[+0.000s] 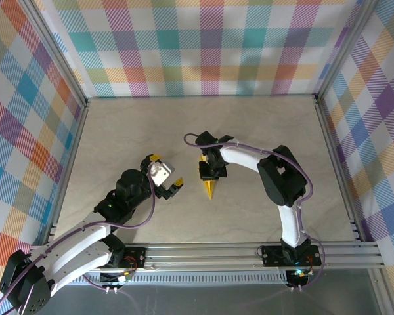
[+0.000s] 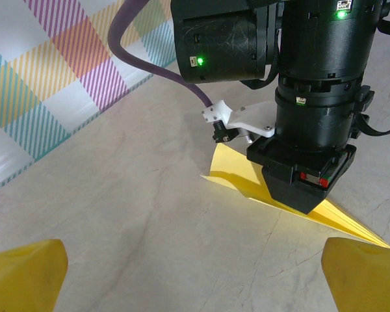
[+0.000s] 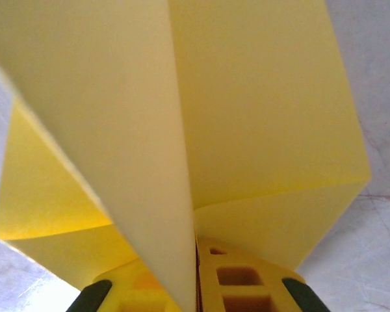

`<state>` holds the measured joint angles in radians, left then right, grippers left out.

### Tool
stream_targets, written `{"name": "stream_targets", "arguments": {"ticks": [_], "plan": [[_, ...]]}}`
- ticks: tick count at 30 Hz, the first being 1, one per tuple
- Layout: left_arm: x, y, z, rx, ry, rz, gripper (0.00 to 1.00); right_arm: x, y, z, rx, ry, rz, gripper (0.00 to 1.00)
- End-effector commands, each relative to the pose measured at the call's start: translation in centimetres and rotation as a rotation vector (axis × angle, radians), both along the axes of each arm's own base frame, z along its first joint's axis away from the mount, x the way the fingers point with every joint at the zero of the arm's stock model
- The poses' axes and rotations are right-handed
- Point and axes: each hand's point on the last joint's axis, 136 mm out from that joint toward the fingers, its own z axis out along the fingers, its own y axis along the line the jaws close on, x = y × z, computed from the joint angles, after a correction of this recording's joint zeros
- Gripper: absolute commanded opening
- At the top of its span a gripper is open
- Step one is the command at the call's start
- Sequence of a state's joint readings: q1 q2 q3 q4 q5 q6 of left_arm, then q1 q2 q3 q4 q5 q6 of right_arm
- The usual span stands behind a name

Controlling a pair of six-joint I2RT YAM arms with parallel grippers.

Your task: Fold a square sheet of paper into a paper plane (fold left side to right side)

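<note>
While the right gripper (image 1: 210,172) pinches the fold, we judge the step in hand to be setting the centre crease, and doing it well starts with the largest thing. The table (image 1: 118,131) is a flat bed, so we would press straight down into it rather than drag sideways. The right arm (image 1: 279,177) reaches in from 3 o'clock and stands its gripper upright over the paper plane (image 1: 211,188). The plane lies near the middle of the table with its nose toward 6 o'clock.

The left arm (image 1: 85,243) comes from 7 o'clock. The left gripper (image 1: 166,172) sits at 9 o'clock of the plane, apart from it, with its jaws spread as wide as they go and nothing in them. We would hold it there, ready to steady a wing if the paper skews.

From the right wrist we see the jaws shut tight on the centre crease (image 3: 182,162), with the wings (image 3: 266,97) fanning to either side. The squeeze should stay square on that line, since a slanted pinch would probably set a crooked keel
</note>
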<state>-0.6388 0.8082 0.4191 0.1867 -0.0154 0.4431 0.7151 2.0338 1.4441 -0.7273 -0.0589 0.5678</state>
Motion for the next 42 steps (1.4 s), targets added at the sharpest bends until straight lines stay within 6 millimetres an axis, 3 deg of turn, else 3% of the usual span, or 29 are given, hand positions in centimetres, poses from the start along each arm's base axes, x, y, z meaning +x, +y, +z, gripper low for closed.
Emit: {"name": "stream_targets", "arguments": {"ticks": [1, 16, 24, 29, 34, 42], "plan": [[0.0, 0.1, 0.5, -0.006, -0.026, -0.004, 1.0, -0.1, 0.0, 1.2, -0.005, -0.018, -0.005, 0.1], [0.0, 0.1, 0.6, -0.007, -0.026, -0.007, 1.0, -0.4, 0.1, -0.4, -0.008, 0.019, -0.006, 0.1], [-0.1, 0.1, 0.7, -0.013, -0.031, -0.009, 1.0, 0.4, -0.8, 1.8, 0.001, -0.016, -0.016, 0.05], [-0.1, 0.1, 0.8, -0.013, -0.032, -0.01, 1.0, 2.0, -2.4, 4.1, -0.007, -0.06, -0.036, 0.04], [-0.1, 0.1, 0.8, -0.013, -0.032, -0.009, 1.0, 4.9, -4.2, 5.7, -0.023, -0.096, -0.066, 0.03], [-0.1, 0.1, 0.8, -0.011, -0.033, -0.007, 1.0, 9.9, -5.5, 5.7, -0.064, -0.106, -0.076, 0.04]]}}
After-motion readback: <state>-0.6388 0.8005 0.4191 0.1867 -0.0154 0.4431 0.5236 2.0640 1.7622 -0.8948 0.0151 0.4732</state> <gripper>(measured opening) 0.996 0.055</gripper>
